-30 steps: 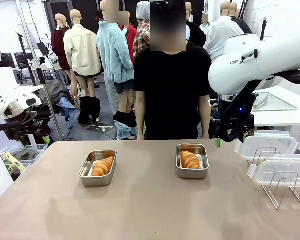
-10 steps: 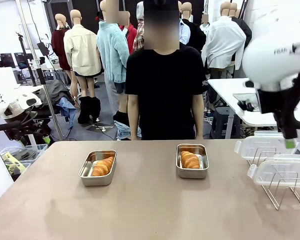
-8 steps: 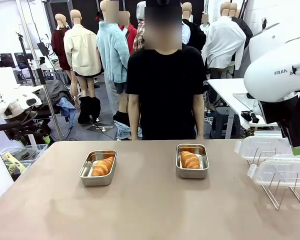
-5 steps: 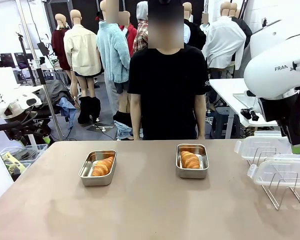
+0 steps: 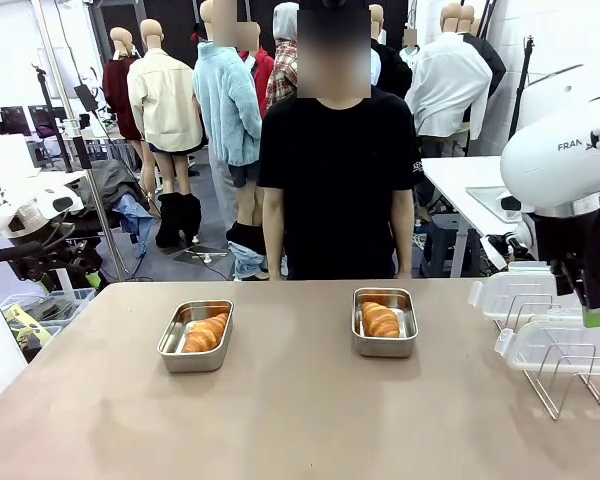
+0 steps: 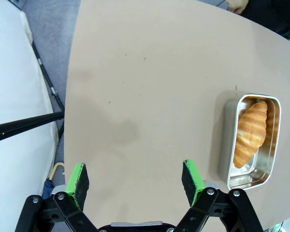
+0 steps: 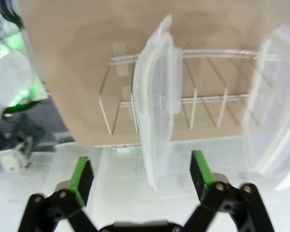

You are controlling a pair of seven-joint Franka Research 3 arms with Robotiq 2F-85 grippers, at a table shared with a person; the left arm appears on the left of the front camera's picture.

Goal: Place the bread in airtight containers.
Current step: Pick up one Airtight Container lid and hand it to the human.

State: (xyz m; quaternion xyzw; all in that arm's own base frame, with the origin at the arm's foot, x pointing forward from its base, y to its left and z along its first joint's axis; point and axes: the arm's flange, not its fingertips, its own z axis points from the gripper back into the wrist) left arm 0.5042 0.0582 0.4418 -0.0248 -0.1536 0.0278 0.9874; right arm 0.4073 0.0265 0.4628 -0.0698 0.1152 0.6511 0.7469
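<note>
Two steel airtight containers stand on the tan table, the left one [image 5: 195, 336] and the right one [image 5: 385, 322]. Each holds one piece of bread, a golden croissant [image 5: 206, 332] [image 5: 380, 320]. My left gripper [image 6: 135, 178] hangs open above bare table, with the left container [image 6: 250, 142] and its croissant [image 6: 250, 133] off to one side. My right gripper [image 7: 141, 175] is open above a clear lid [image 7: 157, 106] standing on edge in the wire rack [image 7: 203, 99]. A second lid [image 7: 270, 101] stands beside it. In the front view the right gripper [image 5: 588, 312] hovers over the lids [image 5: 535, 292].
A person in a black shirt [image 5: 338, 160] stands at the far edge, hands down. The wire rack [image 5: 570, 380] with the lids fills the table's right end. A white side table [image 5: 480, 185] lies behind it.
My right arm has swung right and come closer to the lids in the rack. The left arm, the containers and the croissants have not moved.
</note>
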